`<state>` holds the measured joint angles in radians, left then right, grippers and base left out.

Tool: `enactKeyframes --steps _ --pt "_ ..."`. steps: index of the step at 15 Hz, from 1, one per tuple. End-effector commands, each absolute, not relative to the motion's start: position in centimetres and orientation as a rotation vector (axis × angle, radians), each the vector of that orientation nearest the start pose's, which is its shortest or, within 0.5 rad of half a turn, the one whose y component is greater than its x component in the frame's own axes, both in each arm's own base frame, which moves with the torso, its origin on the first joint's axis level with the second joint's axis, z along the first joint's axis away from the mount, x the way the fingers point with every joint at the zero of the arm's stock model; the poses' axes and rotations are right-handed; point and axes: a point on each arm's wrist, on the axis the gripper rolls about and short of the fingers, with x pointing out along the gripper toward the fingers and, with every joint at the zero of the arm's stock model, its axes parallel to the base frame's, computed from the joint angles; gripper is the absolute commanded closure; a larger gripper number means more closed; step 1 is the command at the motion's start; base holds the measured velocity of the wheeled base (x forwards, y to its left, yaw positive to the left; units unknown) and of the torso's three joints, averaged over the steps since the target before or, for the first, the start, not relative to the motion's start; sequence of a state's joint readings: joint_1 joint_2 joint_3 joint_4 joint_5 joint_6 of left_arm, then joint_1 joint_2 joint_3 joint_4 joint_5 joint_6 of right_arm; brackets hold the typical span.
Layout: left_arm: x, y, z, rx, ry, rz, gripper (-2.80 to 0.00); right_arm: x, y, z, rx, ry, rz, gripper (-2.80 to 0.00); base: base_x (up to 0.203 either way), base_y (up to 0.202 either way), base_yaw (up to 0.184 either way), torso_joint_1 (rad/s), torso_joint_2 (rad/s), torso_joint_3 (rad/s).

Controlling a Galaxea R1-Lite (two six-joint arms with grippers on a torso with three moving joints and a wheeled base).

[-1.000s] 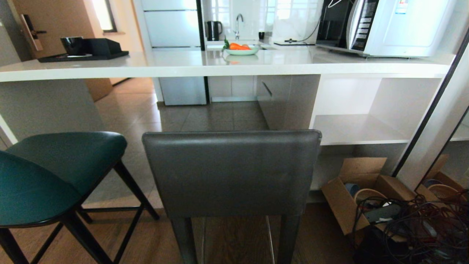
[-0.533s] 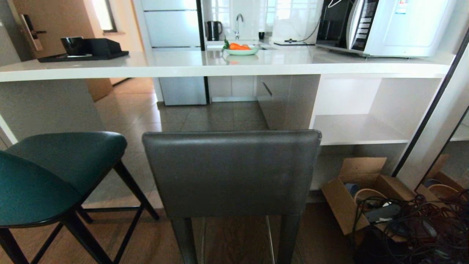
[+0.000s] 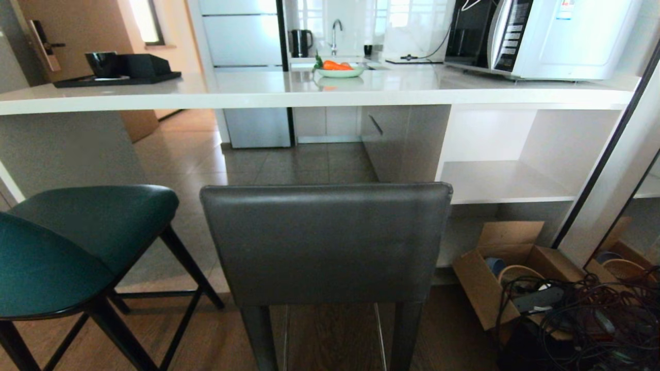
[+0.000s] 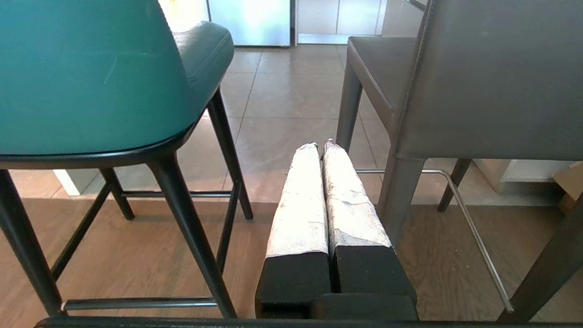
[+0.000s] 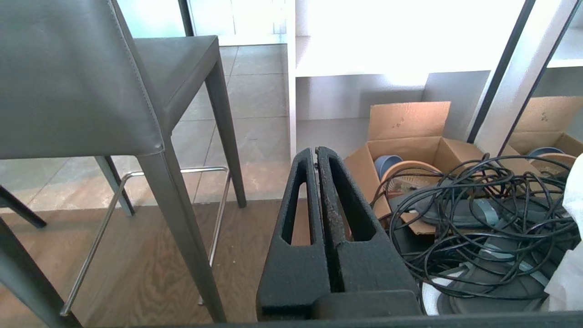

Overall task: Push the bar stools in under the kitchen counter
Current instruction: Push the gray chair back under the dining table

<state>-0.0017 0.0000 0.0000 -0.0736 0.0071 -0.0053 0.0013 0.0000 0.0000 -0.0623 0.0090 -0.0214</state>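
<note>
Left gripper point(image 4: 317, 145): fingers pressed together, white-wrapped pads touching, nothing between them; pointing forward, level and low, aimed at the gap between the two stools; touching neither.
Right gripper point(image 5: 316, 149): black fingers pressed together, holding nothing; pointing forward at low height, just right of the grey stool's near right leg, no contact.
Arms in head view: neither shows.
Teal stool point(image 3: 77, 242): near left, rounded padded back toward the robot, thin black legs on the wood floor; seat sits out in front of the counter edge, not tucked under.
Grey stool point(image 3: 326, 242): centre near, rectangular leather back facing the robot, upright; chrome footrest point(image 4: 464, 207) visible between its legs; stands just right of the teal stool, apart from it.
Kitchen counter point(image 3: 309, 95): long white glossy top running left to right beyond both stools; grey side panel point(image 3: 62, 149) far left, white open shelves point(image 3: 500, 180) under the right end.
On counter: black tray point(image 3: 116, 77) far left, bowl of carrots point(image 3: 340, 69) centre, microwave point(image 3: 546, 36) right.
Floor right: open cardboard box point(image 3: 508, 268) with bowls inside, near a tangle of black cables point(image 3: 582, 319).
</note>
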Motion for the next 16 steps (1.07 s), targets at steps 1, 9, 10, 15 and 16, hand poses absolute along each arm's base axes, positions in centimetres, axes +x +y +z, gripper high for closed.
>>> enactKeyframes --steps 1,9,10,15,16 --pt "-2.04 0.02 7.41 -0.006 -0.040 0.006 0.00 -2.10 0.02 7.51 -0.022 -0.037 0.010 0.00 0.000 0.000 0.000 0.000 0.00 0.000" --pt "-2.04 0.02 7.41 -0.006 -0.040 0.006 0.00 -2.10 0.02 7.51 -0.022 -0.037 0.010 0.00 0.000 0.000 0.000 0.000 0.00 0.000" --pt "-2.04 0.02 7.42 -0.006 -0.041 0.006 0.00 -2.10 0.02 7.51 -0.022 -0.037 0.010 0.00 0.000 0.000 0.000 0.000 0.00 0.000" --pt "-2.04 0.02 7.42 -0.006 -0.041 0.006 0.00 -2.10 0.02 7.51 -0.022 -0.037 0.010 0.00 0.000 0.000 0.000 0.000 0.00 0.000" --pt "-2.04 0.02 7.41 -0.006 -0.040 0.006 0.00 -2.10 0.02 7.51 -0.022 -0.037 0.010 0.00 0.000 0.000 0.000 0.000 0.00 0.000"
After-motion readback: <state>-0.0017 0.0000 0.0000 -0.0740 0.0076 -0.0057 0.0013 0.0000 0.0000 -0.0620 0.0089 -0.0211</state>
